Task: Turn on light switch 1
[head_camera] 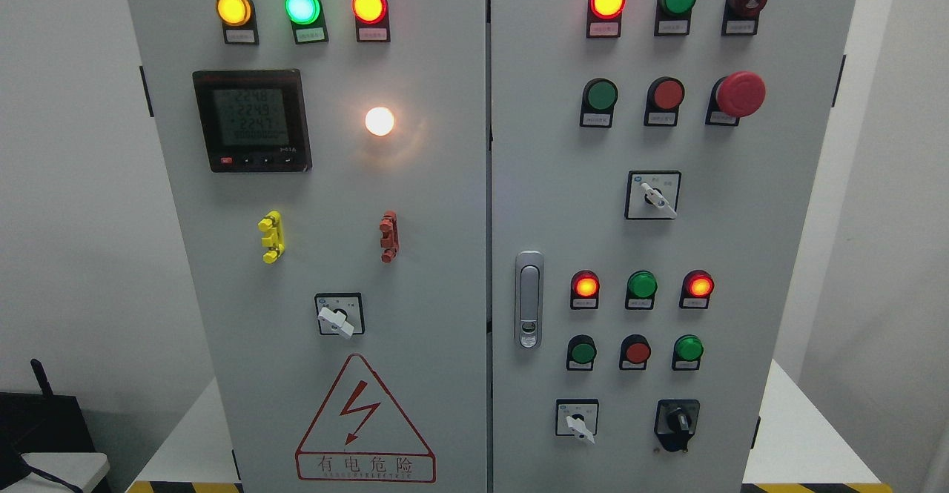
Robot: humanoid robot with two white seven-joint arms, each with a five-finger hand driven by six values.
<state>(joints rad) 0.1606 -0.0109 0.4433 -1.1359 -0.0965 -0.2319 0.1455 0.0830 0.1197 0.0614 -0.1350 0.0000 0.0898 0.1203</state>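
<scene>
A grey two-door electrical cabinet [445, 256] fills the head view, and neither robot hand appears anywhere, so whether their fingers are apart or together cannot be told.

Taking the digital meter [252, 120] on the left door as the landmark: above it runs a row of three lit lamps, a yellow lamp [233, 8], a green lamp [302, 7] and a red lamp [369, 5]. To the meter's right a round white light [379, 121] glows brightly, casting a warm sheen on the door. Below the meter sit a yellow toggle [271, 236] and, further right, a red toggle [388, 236]. Lower still, below and right of the meter, is a white-handled rotary switch [339, 316], its handle angled down to the right. Under that is a red-edged lightning warning triangle [365, 422] with Chinese characters.

Which control is "light switch 1" cannot be told; the labels are too small to read.

Far to the meter's right, on the other door, are a silver door handle [528, 299], rows of red and green lamps and buttons, a red mushroom button [740, 94], and further rotary switches.
</scene>
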